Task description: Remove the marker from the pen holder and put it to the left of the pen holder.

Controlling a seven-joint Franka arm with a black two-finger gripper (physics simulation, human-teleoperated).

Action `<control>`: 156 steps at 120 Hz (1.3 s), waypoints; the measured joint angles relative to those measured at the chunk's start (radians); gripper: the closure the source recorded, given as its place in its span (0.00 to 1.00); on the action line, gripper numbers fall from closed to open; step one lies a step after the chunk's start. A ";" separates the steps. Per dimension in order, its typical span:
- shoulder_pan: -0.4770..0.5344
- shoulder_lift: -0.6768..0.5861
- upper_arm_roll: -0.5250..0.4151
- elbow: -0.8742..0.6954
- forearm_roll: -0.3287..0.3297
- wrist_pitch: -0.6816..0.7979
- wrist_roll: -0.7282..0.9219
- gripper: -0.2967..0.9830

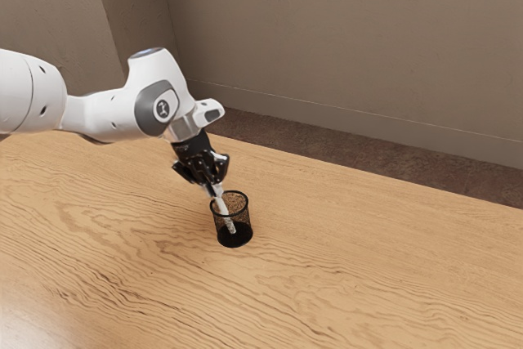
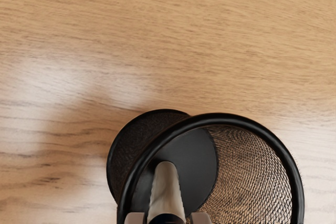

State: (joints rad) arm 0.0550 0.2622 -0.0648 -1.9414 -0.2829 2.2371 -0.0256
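There is one black two-finger gripper [image 1: 215, 189], just left of the centre of the exterior view, at the end of one white jointed arm [image 1: 110, 116] that comes in from that view's left edge. Its two fingers stand only a little apart, drawn in on either side of one slim, pale, round-bodied marker [image 1: 226, 215] with a dark band, grasping it near its upper end; in the wrist view the pale fingertips [image 2: 135, 218] flank that band.

The marker is tilted, its lower part inside the single round black wire-mesh pen holder [image 1: 248, 223], which stands upright just below the centre of the exterior view. The lower end is down near the holder's solid black base; whether it touches the base I cannot tell.

One light wooden table [image 1: 368, 275] spans the lower part of the exterior view, with brown flooring [image 1: 351, 153] beyond it and plain grey-brown walls [image 1: 351, 38] across the top.
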 joint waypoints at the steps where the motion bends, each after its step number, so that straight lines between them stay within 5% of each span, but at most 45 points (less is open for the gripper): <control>1: 0.000 0.000 -0.001 0.000 0.000 0.000 0.000 0.76; 27: -0.002 -0.005 -0.010 0.117 0.061 -0.092 -0.008 0.82; 53: -0.001 -0.028 0.006 0.349 0.237 -0.477 -0.017 0.84; 73: 0.000 0.036 0.050 0.382 0.323 -0.761 -0.034 0.84; 85: 0.001 0.127 0.078 0.425 0.343 -0.888 -0.049 0.84; 112: 0.002 0.469 0.089 0.794 0.363 -1.107 -0.082 0.84; 141: 0.008 0.554 0.103 0.874 0.385 -1.210 -0.101 0.84; 156: 0.010 0.563 0.103 0.883 0.378 -1.230 -0.112 0.62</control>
State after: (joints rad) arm 0.0650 0.8256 0.0383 -1.0582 0.0955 1.0067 -0.1378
